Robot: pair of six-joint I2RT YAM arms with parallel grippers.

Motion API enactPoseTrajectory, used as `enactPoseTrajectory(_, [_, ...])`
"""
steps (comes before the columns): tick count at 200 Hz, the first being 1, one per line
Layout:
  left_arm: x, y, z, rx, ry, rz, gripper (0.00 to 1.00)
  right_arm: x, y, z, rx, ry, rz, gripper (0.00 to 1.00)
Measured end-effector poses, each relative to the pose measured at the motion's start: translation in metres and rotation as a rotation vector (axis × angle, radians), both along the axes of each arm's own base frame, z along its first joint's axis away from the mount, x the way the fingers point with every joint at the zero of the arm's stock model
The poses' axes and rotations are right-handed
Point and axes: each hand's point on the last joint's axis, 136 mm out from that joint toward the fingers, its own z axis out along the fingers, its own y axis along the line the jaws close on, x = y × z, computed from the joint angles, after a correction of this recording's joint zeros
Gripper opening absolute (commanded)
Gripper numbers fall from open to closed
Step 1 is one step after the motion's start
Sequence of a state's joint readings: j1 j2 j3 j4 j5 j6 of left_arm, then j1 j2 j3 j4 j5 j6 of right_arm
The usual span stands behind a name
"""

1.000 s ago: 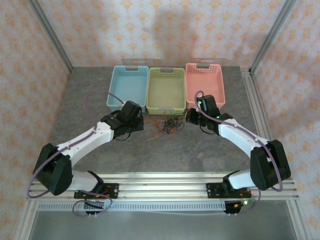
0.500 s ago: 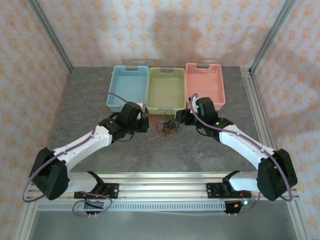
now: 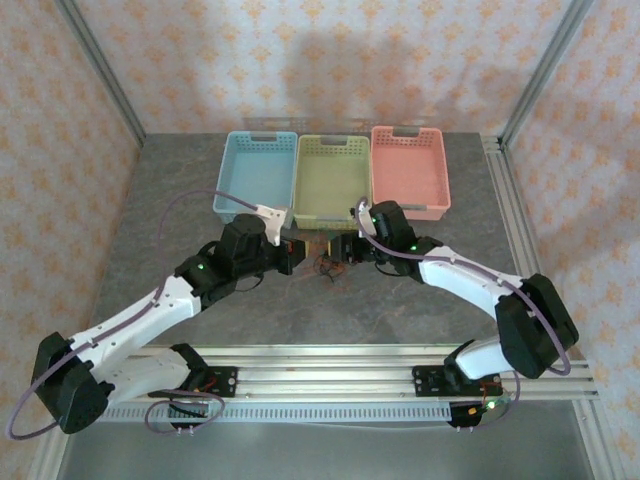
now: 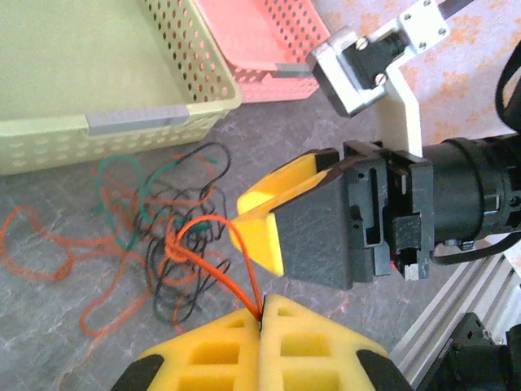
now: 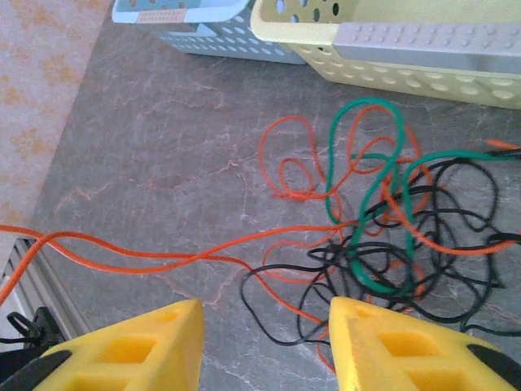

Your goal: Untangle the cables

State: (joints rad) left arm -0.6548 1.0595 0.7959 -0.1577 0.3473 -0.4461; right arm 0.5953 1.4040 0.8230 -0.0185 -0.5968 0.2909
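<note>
Left tool pinched shut on an orange wire, right tool open above the cables knotted on the desk near the green basket: pulling-apart seems begun, and the right likely needs its own grip next.

A: What stands at the far side of the tabletop?

B: Three perforated plastic baskets in a row, close side by side: a blue basket on the left, a yellow-green basket in the middle, a pink basket on the right.

A: Any markings?

B: The yellow-green one has a grey strip on its near rim.

A: And the surroundings?

B: The top is grey and marbled. Pale wallpaper with an orange pattern stands behind, metal posts rise at the corners, and ribbed rails run along the near edge.
</note>
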Motion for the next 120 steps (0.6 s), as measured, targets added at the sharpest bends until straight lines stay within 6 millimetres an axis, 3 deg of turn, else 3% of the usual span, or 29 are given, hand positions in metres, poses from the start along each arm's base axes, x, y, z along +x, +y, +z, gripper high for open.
enactPoseTrajectory(43, [-0.008,-0.001,0.009,-0.038,-0.026,-0.029,0.00,0.008,0.007,0.005,0.004,0.005,0.008,0.44])
enactPoseTrajectory(120, [-0.009,-0.003,0.020,-0.068,-0.055,-0.042,0.00,-0.001,0.018,0.009,0.030,-0.008,0.059,0.43])
